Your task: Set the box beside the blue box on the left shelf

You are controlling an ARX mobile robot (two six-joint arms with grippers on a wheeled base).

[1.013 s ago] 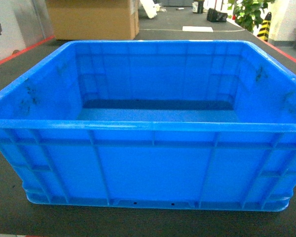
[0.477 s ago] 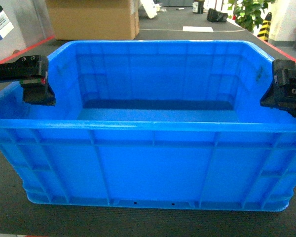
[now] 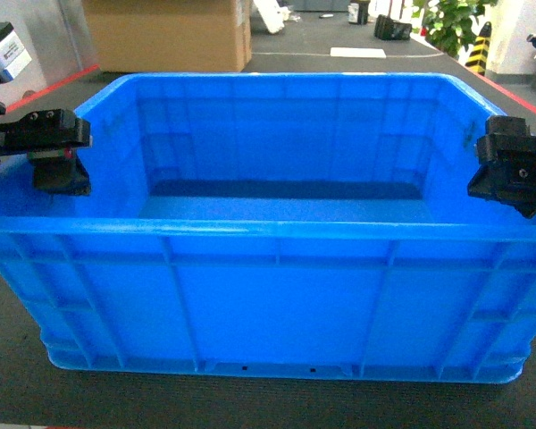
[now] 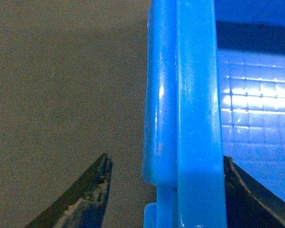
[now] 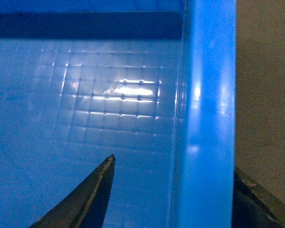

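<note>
Both grippers have shifted a little since half a second ago: the left gripper (image 3: pixel 58 174) has edged downward and slightly outward along the left wall, and the right gripper (image 3: pixel 509 179) has moved a touch inward and down along the right wall, while the box (image 3: pixel 277 295) has stayed put.

Bright blue and open-topped, the box sits squarely on the dark grey tabletop (image 3: pixel 277 402), filling most of the head view, its ribbed front wall facing the camera and its inner floor bare.

At the left rim (image 4: pixel 185 104), the left wrist view shows the gripper spread wide and straddling the wall: one finger (image 4: pixel 88 199) hangs outside over the tabletop, clear of the plastic, and the other sits inside the box close against the wall. It grips nothing; whether the inner finger actually touches the wall I cannot tell.

At the right rim (image 5: pixel 206 118) the right gripper stands likewise agape across the wall, with one finger (image 5: pixel 92 197) inside above the gridded floor, well apart from the wall, and the other outside, just beside the rim. It too has hold of nothing.

Beyond the box, a cardboard carton (image 3: pixel 170 36) stands at the far left, and a green plant (image 3: pixel 447 22) at the far right.
</note>
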